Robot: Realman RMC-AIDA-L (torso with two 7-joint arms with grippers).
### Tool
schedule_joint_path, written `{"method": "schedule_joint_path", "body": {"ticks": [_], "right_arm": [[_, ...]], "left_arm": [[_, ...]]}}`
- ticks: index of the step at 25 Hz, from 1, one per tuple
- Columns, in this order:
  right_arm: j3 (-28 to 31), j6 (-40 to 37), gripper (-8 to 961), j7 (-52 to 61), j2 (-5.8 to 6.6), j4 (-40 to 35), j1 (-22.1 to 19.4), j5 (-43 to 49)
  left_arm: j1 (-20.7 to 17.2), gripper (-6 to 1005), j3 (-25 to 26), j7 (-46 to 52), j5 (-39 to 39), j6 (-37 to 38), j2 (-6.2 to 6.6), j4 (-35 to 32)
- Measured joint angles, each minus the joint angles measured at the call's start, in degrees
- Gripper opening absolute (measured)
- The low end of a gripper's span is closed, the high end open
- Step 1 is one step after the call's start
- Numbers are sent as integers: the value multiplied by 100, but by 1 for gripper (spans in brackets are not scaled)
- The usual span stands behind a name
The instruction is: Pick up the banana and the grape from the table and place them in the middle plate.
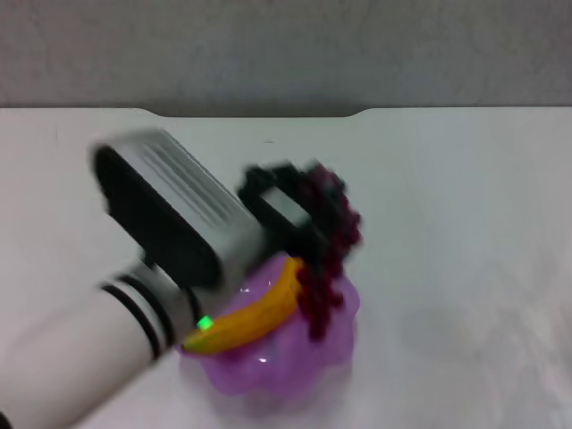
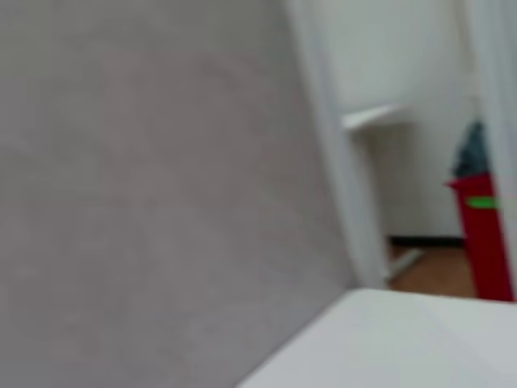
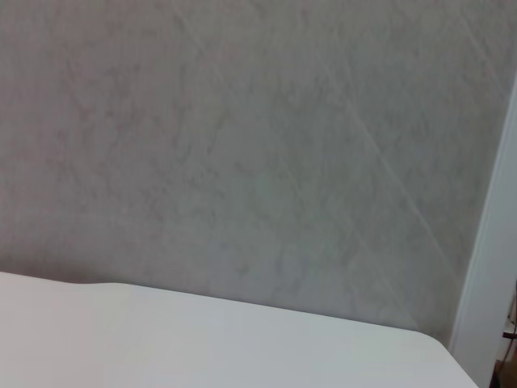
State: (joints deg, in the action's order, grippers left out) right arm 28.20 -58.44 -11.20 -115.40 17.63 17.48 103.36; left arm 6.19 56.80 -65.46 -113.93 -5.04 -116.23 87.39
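Banana (image 1: pixel 255 319) in middle plate (image 1: pixel 268 375) — grape (image 1: pixel 326 246) above

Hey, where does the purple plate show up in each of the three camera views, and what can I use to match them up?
Head view: the purple plate sits low and centre on the table, holding the banana, with the grapes hanging over it at the left gripper.
Left wrist view: not in it.
Right wrist view: not in it.
Shared landmark: the white table edge against the grey wall.
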Motion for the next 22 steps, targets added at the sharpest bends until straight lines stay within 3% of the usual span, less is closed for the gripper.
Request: {"method": "schedule_joint_path", "body": {"ticks": [5,22], "right_arm": [[-7,0,21,2,0,4,3,0],[-17,0,22,4,0,37,9,0]], "left_arm": [[174,285,-429,-234,49,344,-19,-527],[1057,230,-613,-185,862,1107,-59,-2708]]}}
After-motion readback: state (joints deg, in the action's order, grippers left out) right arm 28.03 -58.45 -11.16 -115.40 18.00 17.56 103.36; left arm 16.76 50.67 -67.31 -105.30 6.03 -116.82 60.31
